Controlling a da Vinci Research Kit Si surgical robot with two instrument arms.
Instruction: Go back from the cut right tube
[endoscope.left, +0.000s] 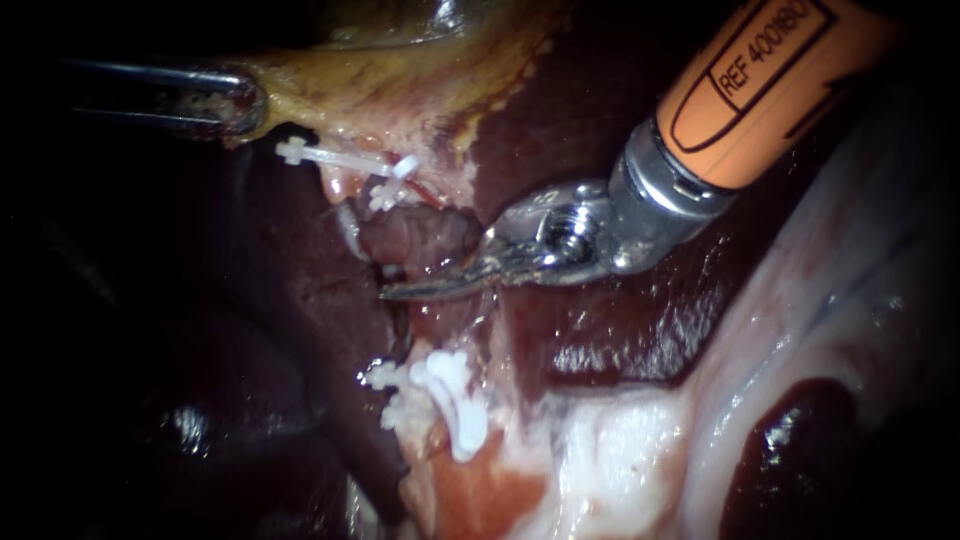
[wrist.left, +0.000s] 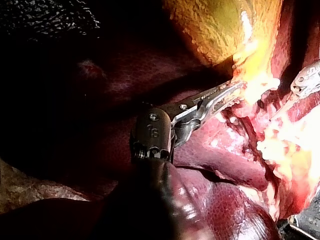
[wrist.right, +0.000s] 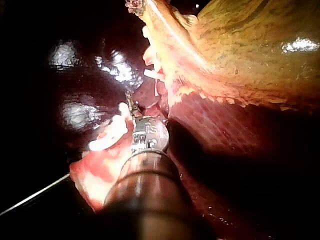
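The pale pink cut tube (endoscope.left: 465, 485) is lying low in the endoscope view, below the slim metal right instrument (endoscope.left: 400, 290).
Curved white plastic clips (endoscope.left: 452, 400) are sitting on its end; further white clips (endoscope.left: 345, 160) are sitting beneath the yellow-green gallbladder (endoscope.left: 400, 70); the right instrument's jaws are lying pressed together, holding nothing, between both clip groups; its orange sleeve (endoscope.left: 760, 90) is carrying printed lettering; the left instrument (endoscope.left: 235, 105) is pinching the gallbladder's edge; glossy dark red liver (endoscope.left: 600, 330) is lying all around.
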